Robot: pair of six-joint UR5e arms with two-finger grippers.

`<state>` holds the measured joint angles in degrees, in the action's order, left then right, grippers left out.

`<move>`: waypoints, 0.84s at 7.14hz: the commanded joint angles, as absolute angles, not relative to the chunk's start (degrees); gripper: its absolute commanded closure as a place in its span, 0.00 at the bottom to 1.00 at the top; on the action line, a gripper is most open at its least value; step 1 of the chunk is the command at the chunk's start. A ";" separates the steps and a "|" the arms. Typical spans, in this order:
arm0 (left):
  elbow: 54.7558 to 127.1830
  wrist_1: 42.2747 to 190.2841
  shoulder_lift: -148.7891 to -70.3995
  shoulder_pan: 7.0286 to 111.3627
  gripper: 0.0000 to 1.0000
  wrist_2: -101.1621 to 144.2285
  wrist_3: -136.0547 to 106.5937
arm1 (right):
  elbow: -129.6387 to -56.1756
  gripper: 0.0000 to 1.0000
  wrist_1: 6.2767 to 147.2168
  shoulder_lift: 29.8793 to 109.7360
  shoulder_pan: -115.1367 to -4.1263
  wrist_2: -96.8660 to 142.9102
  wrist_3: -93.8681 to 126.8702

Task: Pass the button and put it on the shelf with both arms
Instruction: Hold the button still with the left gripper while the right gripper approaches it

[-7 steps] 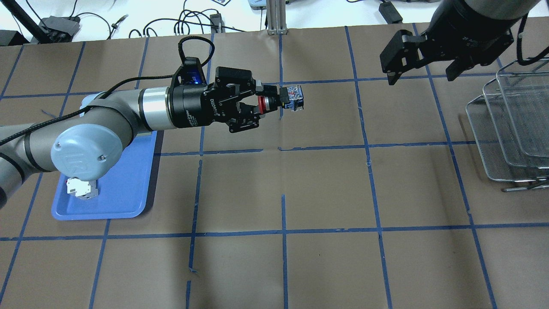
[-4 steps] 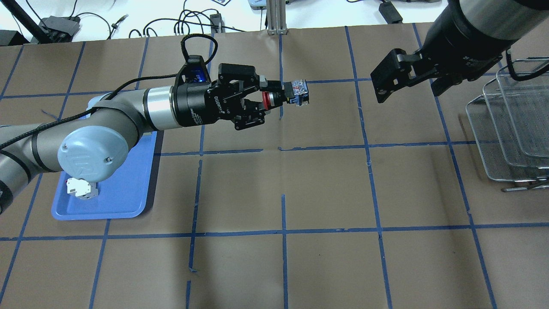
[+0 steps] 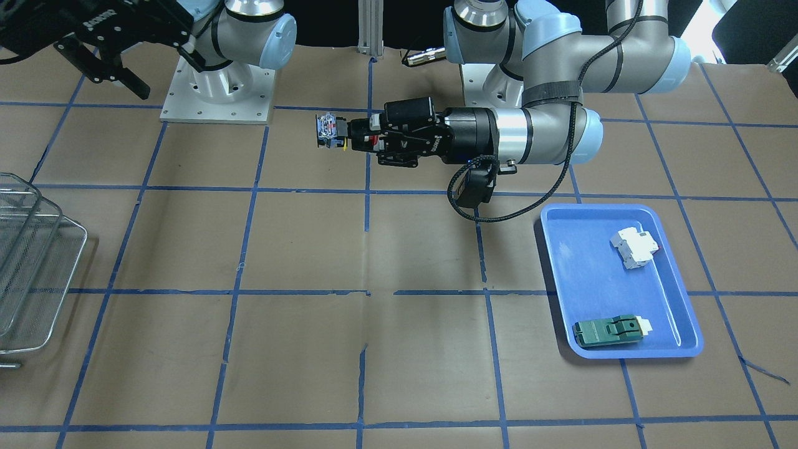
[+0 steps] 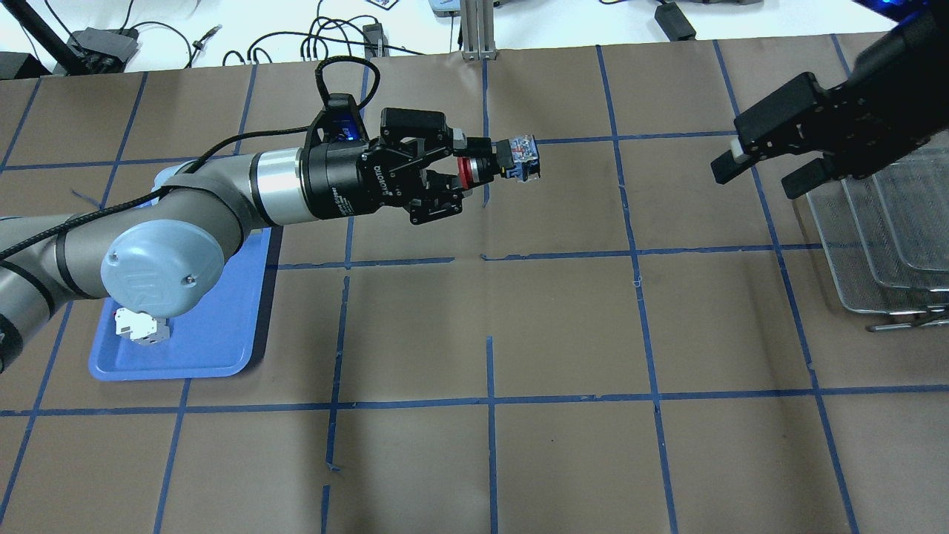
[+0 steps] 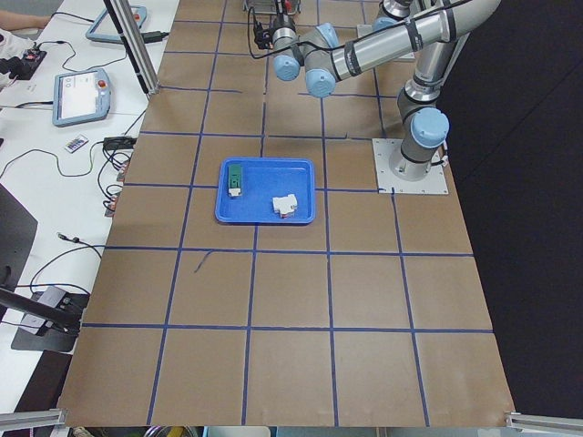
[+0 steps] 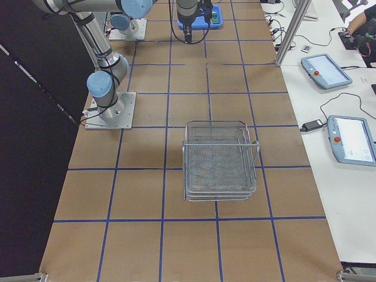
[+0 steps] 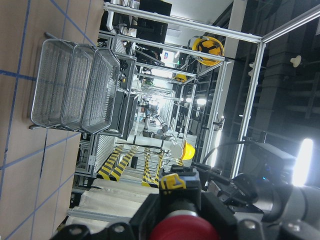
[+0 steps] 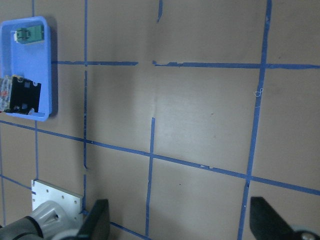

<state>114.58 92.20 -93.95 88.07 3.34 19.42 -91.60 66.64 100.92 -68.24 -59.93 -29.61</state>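
Observation:
My left gripper (image 4: 474, 169) is shut on the button (image 4: 511, 162) and holds it level above the table's far middle, with the red cap between the fingers and the blue-and-clear base pointing at my right arm. The button also shows in the front view (image 3: 330, 132), and its red cap (image 7: 182, 230) shows in the left wrist view. My right gripper (image 4: 760, 176) is open and empty, well to the right of the button, at the edge of the wire-mesh shelf (image 4: 890, 245). The right wrist view shows both fingertips (image 8: 95, 220) spread wide apart.
A blue tray (image 3: 592, 293) on my left side holds a white breaker (image 3: 634, 247) and a dark green switch block (image 3: 608, 330). The shelf (image 6: 220, 158) stands on the table's right end. Cables and boxes lie beyond the far edge.
My right gripper has swung right and nearer, away from the button, to the shelf's edge. My left gripper has moved slightly right, still holding the button.

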 commanded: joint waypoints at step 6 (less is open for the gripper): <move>114.43 91.93 -94.04 88.07 1.00 2.90 19.51 | -96.39 0.00 41.95 88.69 -65.62 -31.95 -62.04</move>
